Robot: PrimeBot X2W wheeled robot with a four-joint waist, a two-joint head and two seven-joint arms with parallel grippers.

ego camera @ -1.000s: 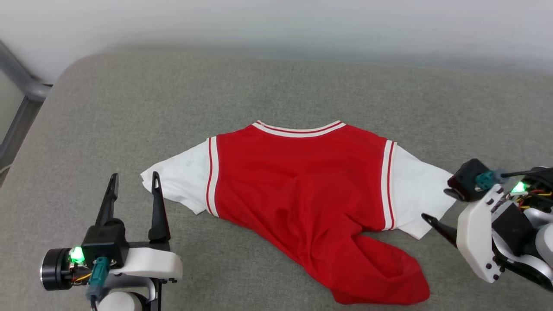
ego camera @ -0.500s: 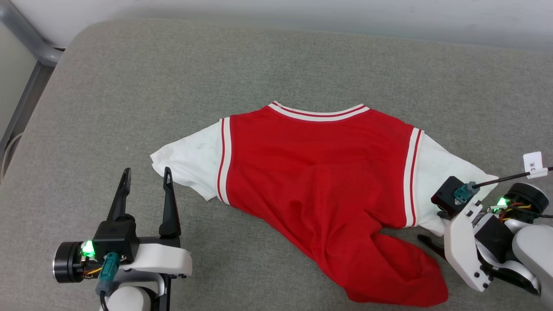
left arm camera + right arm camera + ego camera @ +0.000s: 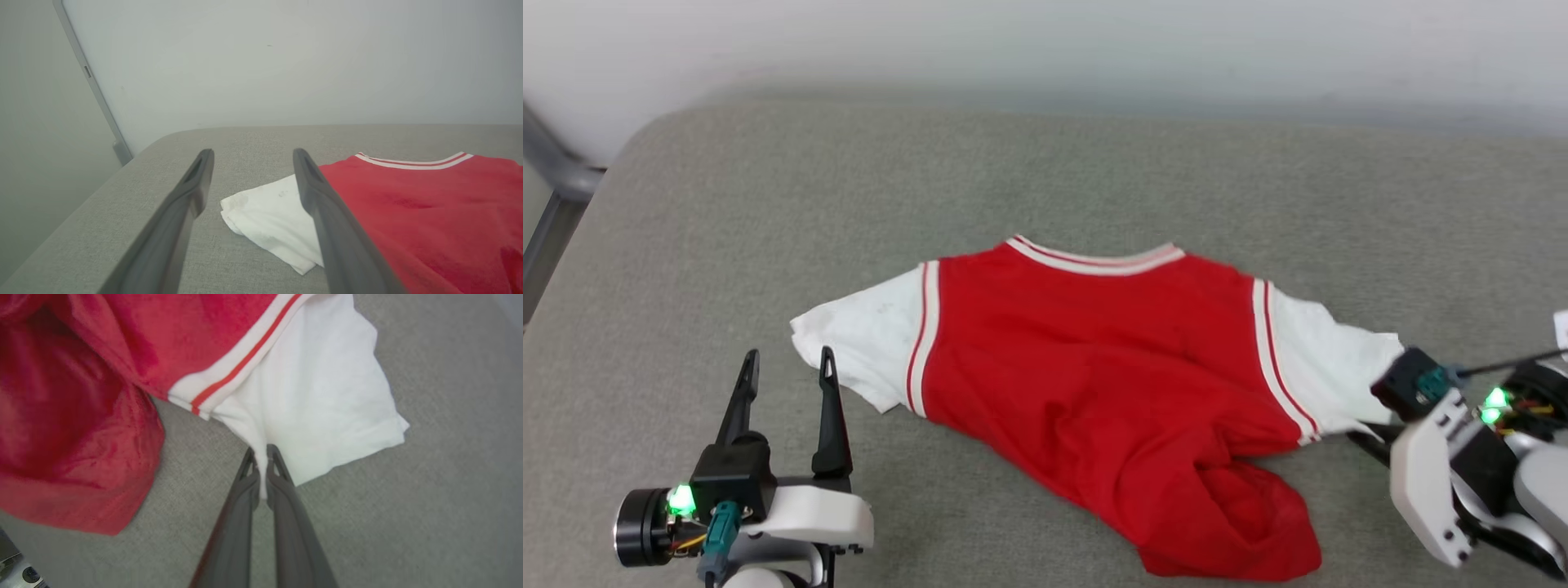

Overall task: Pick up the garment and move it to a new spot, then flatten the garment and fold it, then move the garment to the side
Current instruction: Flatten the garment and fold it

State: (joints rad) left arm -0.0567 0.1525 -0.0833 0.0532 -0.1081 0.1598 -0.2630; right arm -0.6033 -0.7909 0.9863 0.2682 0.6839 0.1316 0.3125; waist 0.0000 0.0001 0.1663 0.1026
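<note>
The garment (image 3: 1094,367) lies rumpled in the middle of the grey cushion (image 3: 1094,180), collar toward 12 o'clock. At its 4 o'clock the right tool (image 3: 261,455) is pinched onto the white sleeve (image 3: 318,400). At 8 o'clock the left tool (image 3: 786,363) stands spread, gripping nothing, just beside the other sleeve (image 3: 866,335).

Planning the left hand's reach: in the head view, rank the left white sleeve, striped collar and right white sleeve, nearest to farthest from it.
1. The left white sleeve: just beyond the fingertips of the left hand.
2. The striped collar: farther back, centre.
3. The right white sleeve: far side, pinched in the right hand.
</note>
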